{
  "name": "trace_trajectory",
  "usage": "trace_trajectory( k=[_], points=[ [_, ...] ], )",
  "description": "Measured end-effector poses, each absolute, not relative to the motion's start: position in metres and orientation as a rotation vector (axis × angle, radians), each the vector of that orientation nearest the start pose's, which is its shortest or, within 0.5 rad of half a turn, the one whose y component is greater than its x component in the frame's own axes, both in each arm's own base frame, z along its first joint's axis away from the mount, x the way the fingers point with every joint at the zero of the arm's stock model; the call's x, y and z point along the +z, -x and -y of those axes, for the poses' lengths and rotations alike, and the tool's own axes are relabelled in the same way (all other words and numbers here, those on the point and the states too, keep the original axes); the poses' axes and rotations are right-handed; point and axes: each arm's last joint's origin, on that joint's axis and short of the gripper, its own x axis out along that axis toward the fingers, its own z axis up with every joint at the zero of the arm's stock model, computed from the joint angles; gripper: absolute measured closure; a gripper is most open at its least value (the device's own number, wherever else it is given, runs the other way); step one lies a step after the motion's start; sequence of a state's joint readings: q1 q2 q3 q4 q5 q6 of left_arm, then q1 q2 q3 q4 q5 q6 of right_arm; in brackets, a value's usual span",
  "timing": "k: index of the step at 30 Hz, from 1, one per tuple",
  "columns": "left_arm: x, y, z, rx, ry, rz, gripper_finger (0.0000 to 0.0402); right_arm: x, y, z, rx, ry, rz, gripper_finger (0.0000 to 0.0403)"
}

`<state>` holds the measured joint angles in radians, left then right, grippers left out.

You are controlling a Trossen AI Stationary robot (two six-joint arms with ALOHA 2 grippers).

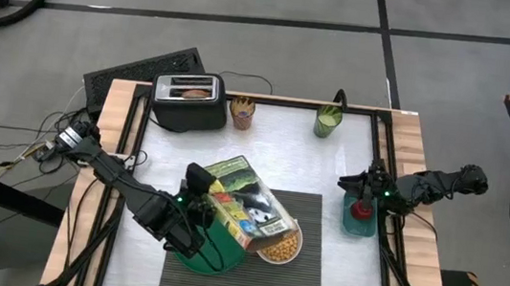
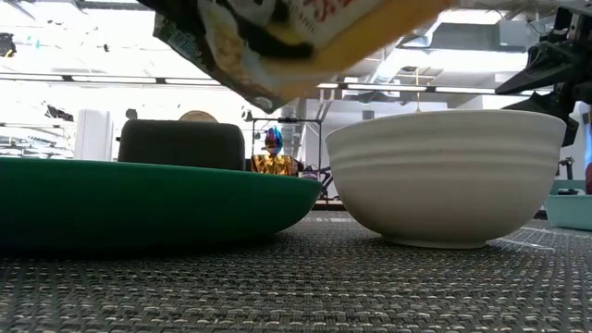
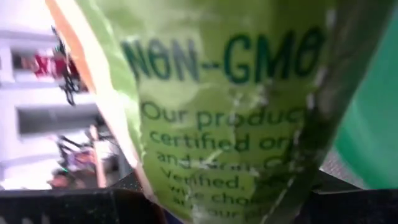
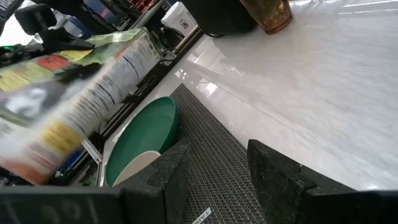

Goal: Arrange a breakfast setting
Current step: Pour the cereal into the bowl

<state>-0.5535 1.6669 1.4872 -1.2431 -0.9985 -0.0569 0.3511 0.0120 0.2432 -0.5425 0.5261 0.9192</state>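
Observation:
A green and yellow cereal box (image 1: 246,205) hangs tilted above the dark grey placemat (image 1: 307,274), its lower end over the white bowl (image 1: 280,248) of yellow cereal. The bowl stands on the placemat beside the round green plate (image 1: 194,256); both also show in the low view: the bowl (image 2: 444,176) and the plate (image 2: 139,203). My left gripper (image 1: 191,215) is shut on the box. My right gripper (image 4: 217,174) is open and empty near the table's right edge (image 1: 356,185). A purple-and-blue spoon (image 2: 272,141) stands in an amber cup (image 1: 242,113). A bagel half shows in the black toaster. My left gripper holds the cereal box by its raised end (image 1: 205,205), coming at it from the table's left. The box itself hides where the fingers meet it; in the left wrist view only its green printed side (image 3: 236,124) shows. The box is lifted clear, slanting down toward the bowl.
A black toaster (image 1: 188,99) stands at the far left. A green cup (image 1: 328,121) stands at the far edge. A teal dish with a red apple (image 1: 361,213) sits under the right arm at the right edge. Bare white tabletop (image 1: 301,158) lies between the placemat and the cups.

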Motion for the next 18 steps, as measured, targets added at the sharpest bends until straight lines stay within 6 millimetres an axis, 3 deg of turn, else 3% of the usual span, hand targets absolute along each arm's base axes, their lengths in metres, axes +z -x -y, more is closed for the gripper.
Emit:
trace_trajectory(
  k=[9,18],
  points=[
    [0.300,-0.278,0.146,0.594,-0.526,-0.824,0.0242,0.193,-0.070,-0.009,-0.308,-0.772,-0.172,0.0214],
    [0.309,-0.290,0.149,0.808,-0.186,-0.460,0.0242,0.193,-0.070,-0.009,-0.310,-0.769,-0.172,0.0214]
  ],
)
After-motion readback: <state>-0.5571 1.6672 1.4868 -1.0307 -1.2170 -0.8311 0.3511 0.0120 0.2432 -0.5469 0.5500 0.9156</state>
